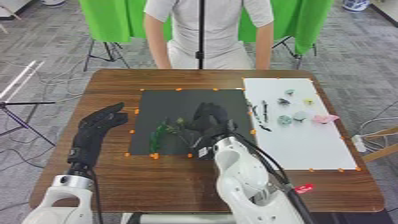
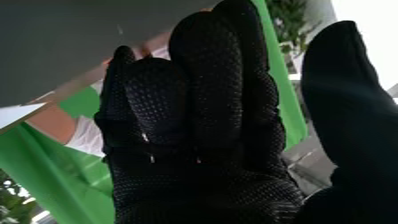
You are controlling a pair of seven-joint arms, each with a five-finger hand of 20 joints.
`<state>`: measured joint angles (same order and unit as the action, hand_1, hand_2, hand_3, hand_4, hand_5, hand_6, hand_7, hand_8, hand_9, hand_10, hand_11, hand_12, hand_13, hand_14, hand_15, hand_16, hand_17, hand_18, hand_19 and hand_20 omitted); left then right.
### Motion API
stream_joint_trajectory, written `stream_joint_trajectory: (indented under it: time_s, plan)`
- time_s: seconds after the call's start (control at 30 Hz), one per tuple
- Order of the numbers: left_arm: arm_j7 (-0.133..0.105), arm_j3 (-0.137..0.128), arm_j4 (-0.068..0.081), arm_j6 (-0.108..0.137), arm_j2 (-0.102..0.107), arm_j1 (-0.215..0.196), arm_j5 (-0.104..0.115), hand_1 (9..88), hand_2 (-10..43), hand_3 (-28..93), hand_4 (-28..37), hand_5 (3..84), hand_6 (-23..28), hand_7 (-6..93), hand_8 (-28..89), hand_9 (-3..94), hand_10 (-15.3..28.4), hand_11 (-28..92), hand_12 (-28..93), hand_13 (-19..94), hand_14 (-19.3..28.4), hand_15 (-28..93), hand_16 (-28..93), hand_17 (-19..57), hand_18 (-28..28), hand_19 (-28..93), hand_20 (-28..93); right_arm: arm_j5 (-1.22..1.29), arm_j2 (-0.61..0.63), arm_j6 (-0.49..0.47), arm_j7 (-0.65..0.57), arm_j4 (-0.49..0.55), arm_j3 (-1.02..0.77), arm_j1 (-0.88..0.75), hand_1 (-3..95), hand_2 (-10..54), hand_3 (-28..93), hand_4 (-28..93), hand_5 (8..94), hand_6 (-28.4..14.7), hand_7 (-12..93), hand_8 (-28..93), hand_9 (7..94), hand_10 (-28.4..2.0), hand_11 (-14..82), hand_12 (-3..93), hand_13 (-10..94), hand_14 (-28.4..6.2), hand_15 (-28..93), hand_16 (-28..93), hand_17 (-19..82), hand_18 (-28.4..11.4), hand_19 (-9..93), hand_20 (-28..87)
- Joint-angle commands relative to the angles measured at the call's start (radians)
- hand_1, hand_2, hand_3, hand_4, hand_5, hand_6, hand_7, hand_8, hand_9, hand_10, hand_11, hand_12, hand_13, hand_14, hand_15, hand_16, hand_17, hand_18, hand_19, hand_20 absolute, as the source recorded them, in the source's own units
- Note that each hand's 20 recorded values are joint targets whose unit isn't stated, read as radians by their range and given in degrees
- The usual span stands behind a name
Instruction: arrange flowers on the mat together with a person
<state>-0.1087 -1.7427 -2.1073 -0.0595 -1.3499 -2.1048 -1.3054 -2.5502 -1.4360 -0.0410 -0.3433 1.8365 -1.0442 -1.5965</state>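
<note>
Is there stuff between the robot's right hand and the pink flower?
Yes. Straight across from the right hand to the pink flower, dark sprigs come first, then two pale green blooms, all on the white sheet.

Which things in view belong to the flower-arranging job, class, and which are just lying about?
For the job:
- black mat
- green stem lying on it
- right hand, over the mat
- white sheet
- pink flower at its edge

Just about:
- red tag on the right arm's cable
- green cloth behind
</note>
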Motion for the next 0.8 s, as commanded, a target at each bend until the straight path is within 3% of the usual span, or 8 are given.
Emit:
stream_joint_trajectory:
  time_s: [0.03,0.1,0.23,0.33,0.43,0.57,0.7,0.8]
  plan:
    - [0.015,-0.013,0.000,-0.016,-0.011,-0.016,-0.004,28.5,-1.8,63,-18.0,46.9,5.7,13.0,-5,45.9,14.3,21,16,35,19.3,26,3,-0.1,16.5,18,20,0.342,0.047,0.137,0.046,0.208,-0.128,-0.110,33.7,-9.5,69,-20,82.6,0.9,18,-9,87.9,-11.3,35.1,26.9,70,-13.3,62,37,25,-20.4,59,48]
    - [0.017,-0.014,-0.002,-0.020,-0.014,-0.020,-0.005,28.4,-1.9,63,-18.0,46.9,5.7,13.0,-5,45.9,14.3,21,15,35,19.3,26,3,-0.1,16.5,18,20,0.508,0.066,0.195,0.048,0.263,-0.177,-0.143,31.9,-8.9,69,-19,81.7,0.8,18,-9,87.0,-11.5,33.7,26.4,69,-13.8,61,36,24,-20.0,57,47]
    - [0.005,-0.008,0.002,-0.014,-0.012,-0.013,-0.002,28.5,-1.8,63,-18.1,46.9,5.7,13.0,-5,46.0,14.3,21,16,35,19.3,26,3,-0.1,16.5,18,20,0.917,0.107,0.248,0.238,0.305,-0.315,-0.200,27.4,-2.6,68,-17,79.3,0.1,17,-9,83.8,-12.4,31.6,25.7,67,-15.0,58,35,24,-18.7,53,45]
    - [-0.007,0.006,0.002,0.007,0.003,-0.019,0.010,28.4,-2.0,63,-18.0,47.0,5.8,12.9,-5,46.1,14.3,21,16,35,19.2,26,3,-0.2,16.5,18,20,1.196,0.128,0.220,0.328,0.340,-0.421,-0.260,22.5,1.1,69,-16,75.3,-0.1,17,-9,79.6,-14.6,26.6,24.2,63,-15.2,50,32,22,-17.4,45,41]
    - [-0.019,0.007,0.001,0.006,-0.016,-0.024,0.005,28.4,-2.0,63,-18.1,47.1,5.7,13.1,-5,46.1,14.2,21,16,35,19.2,26,3,-0.1,16.6,18,20,1.355,0.139,0.235,0.402,0.359,-0.493,-0.329,17.1,3.0,71,-15,72.6,-0.4,17,-9,76.1,-15.3,22.3,23.5,63,-15.4,39,29,22,-17.1,40,40]
    - [-0.039,0.011,0.002,0.022,-0.021,-0.027,0.009,28.5,-1.9,63,-18.1,47.4,5.7,13.3,-5,46.6,14.0,21,16,35,19.1,26,3,0.0,16.7,18,20,1.456,0.112,0.185,0.492,0.369,-0.575,-0.442,12.9,3.9,73,-15,69.4,-0.4,16,-8,71.4,-15.5,17.1,22.5,60,-14.6,23,29,23,-15.8,28,37]
    - [-0.060,0.015,0.005,0.036,-0.022,-0.026,0.026,28.6,-2.0,64,-18.1,47.7,5.7,13.5,-5,47.0,14.0,22,15,36,19.0,26,3,1.0,16.2,17,19,1.453,0.059,0.046,0.508,0.355,-0.630,-0.524,8.5,3.9,76,-16,56.3,-0.4,10,-7,53.7,-14.8,7.0,16.7,41,-13.3,11,22,22,-16.0,13,33]
    - [-0.070,0.018,0.012,0.032,-0.019,-0.014,0.029,28.7,-2.0,64,-18.1,47.8,5.7,13.7,-5,47.2,14.0,22,15,37,19.2,26,3,1.7,15.7,16,19,1.454,0.040,0.040,0.535,0.348,-0.618,-0.555,5.8,3.5,77,-17,43.5,0.1,7,-7,42.4,-14.7,4.2,13.2,30,-11.9,7,16,19,-16.1,8,28]
